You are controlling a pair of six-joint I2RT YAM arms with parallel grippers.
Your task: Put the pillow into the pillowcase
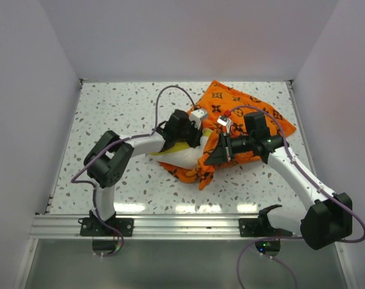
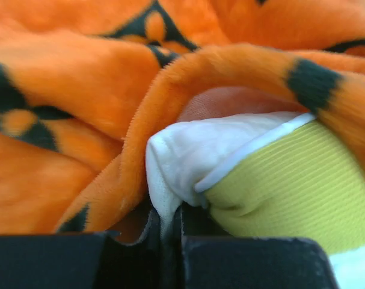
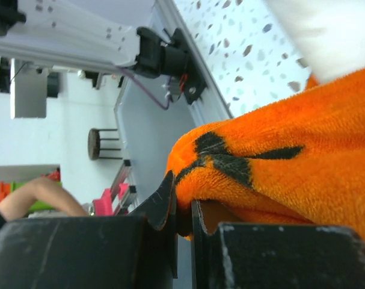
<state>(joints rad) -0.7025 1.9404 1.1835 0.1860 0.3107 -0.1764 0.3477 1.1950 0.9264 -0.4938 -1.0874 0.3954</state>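
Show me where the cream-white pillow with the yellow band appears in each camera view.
Top external: the cream-white fabric pillow with a yellow band pokes out of the left side of the orange patterned fabric pillowcase, centre of the picture.
Left wrist: centre to lower right, under the pillowcase's rim.
Right wrist: probably the blurred white patch in the top right corner.
Shared landmark: the orange pillowcase.
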